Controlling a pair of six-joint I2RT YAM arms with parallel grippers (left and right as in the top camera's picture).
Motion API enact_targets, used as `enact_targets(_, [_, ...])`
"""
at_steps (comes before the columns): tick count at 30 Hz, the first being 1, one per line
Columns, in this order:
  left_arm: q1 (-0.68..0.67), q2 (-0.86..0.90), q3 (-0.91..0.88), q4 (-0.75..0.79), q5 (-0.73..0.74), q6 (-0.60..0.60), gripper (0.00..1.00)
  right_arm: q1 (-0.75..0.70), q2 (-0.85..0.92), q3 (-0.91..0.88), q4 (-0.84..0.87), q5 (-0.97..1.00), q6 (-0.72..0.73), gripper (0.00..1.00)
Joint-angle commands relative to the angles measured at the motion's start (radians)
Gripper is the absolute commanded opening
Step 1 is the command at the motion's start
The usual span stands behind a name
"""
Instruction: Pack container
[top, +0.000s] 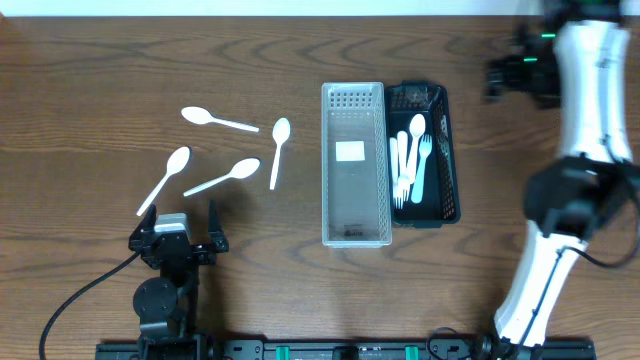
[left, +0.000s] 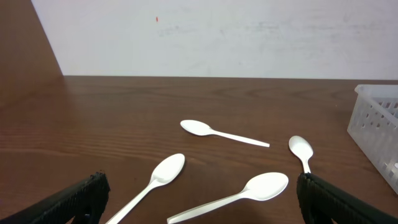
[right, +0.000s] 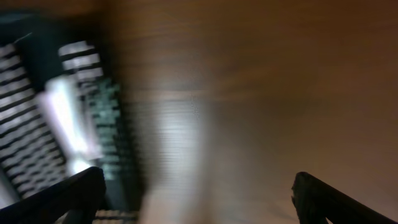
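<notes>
L gripper (top: 183, 214): jaws wide apart, nothing between. Fingers (left: 74, 200) seen at both lower corners of the wrist view.
Just ahead of it, two white spoons, one ahead-left (left: 157, 182) and one ahead-right (left: 252, 190), bowls pointed away.
Further ahead-right: third spoon (left: 301, 149), handle toward the gripper.
Farthest ahead: fourth spoon (left: 214, 131), laid crosswise. All four noted flat on table (top: 80, 100), none touching.
White basket (top: 327, 170) sits well to the R of the L gripper, white label (top: 349, 151) on its floor. Black basket (top: 452, 170) is set against its far side, white forks (top: 410, 160) inside.
R gripper (right: 198, 198): jaws spread, nothing held. Wrist view blurred; black basket to its left, well apart in overhead.
</notes>
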Motion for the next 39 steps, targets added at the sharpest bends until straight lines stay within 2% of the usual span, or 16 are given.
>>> enact_targets(1, [0.004, 0.0, -0.029, -0.017, -0.014, 0.01, 0.98, -0.13, -0.106, 0.032, -0.008, 0.118, 0.024, 0.99])
enact_targets(9, [0.004, 0.0, -0.029, -0.017, -0.014, 0.01, 0.98, -0.36, -0.13, 0.013, -0.007, 0.094, 0.052, 0.99])
enact_targets(12, [0.004, -0.001, -0.029, -0.007, -0.015, 0.064, 0.98, -0.402, -0.13, -0.008, 0.001, 0.069, 0.053, 0.99])
enact_targets(20, [0.004, 0.0, -0.029, -0.001, -0.016, 0.101, 0.98, -0.421, -0.13, -0.131, 0.066, 0.036, 0.086, 0.99])
enact_targets(25, [0.004, 0.0, -0.029, 0.057, -0.015, 0.131, 0.98, -0.418, -0.13, -0.278, 0.152, 0.033, 0.086, 0.99])
enact_targets(29, [0.004, 0.0, -0.029, 0.115, -0.014, 0.129, 0.98, -0.419, -0.13, -0.338, 0.148, 0.033, 0.086, 0.99])
enact_targets(33, [0.004, 0.0, -0.023, 0.152, 0.141, 0.044, 0.98, -0.419, -0.13, -0.349, 0.149, 0.033, 0.086, 0.99])
enact_targets(36, [0.004, 0.0, 0.0, 0.162, 0.27, -0.074, 0.98, -0.419, -0.13, -0.349, 0.153, 0.033, 0.086, 0.99])
enact_targets(39, [0.004, 0.01, 0.037, 0.162, 0.312, -0.167, 0.98, -0.419, -0.13, -0.349, 0.154, 0.033, 0.086, 0.99])
